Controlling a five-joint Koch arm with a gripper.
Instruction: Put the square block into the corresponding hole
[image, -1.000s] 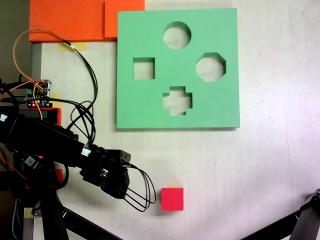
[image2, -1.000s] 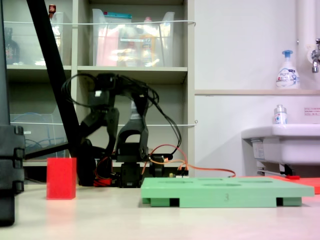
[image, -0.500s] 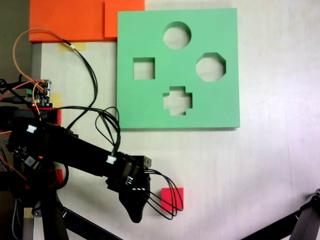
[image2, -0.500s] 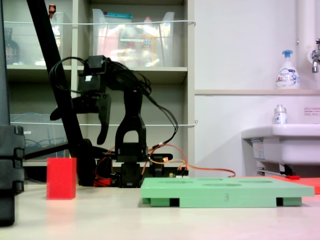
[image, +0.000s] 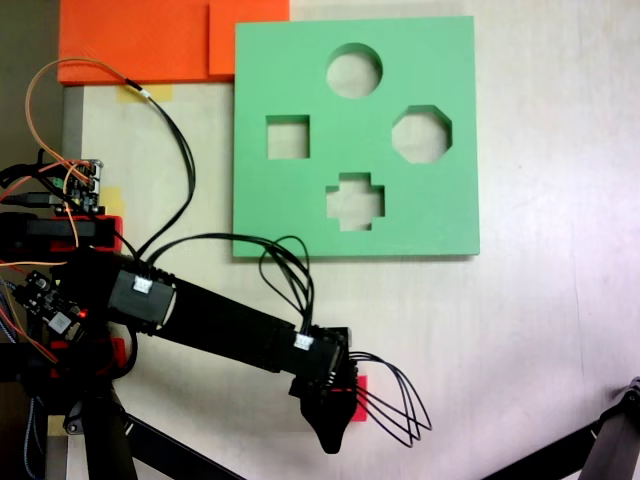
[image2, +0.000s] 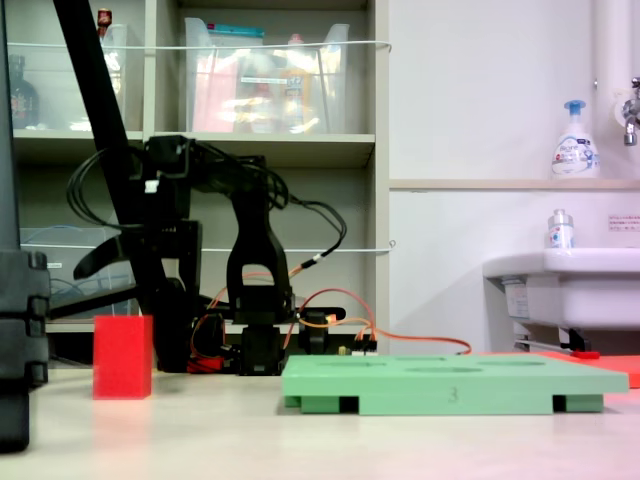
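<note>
the red square block (image2: 122, 356) stands on the pale table (image: 530, 330), well apart from the green foam board (image: 440, 215). seen from above, only a sliver of the block (image: 358, 405) shows, at the lower middle of that picture, with the arm's black head over most of it. in the low side view the block sits upright at the left, its whole front face clear, and the gripper (image2: 150, 285) hangs above it without touching. from above, the gripper (image: 330, 432) reaches past the block's near edge. whether the jaws are parted or closed cannot be told from either view; nothing is seen held between them.

the square hole (image: 287, 137) lies in the left part of the board in the top view, with a round cut-out above right, an octagonal one to the right and a cross-shaped one below right. the hole is empty. black cables (image: 395, 415) loop out to the right of the gripper head. orange foam pieces (image: 140, 40) lie at the top left corner.
</note>
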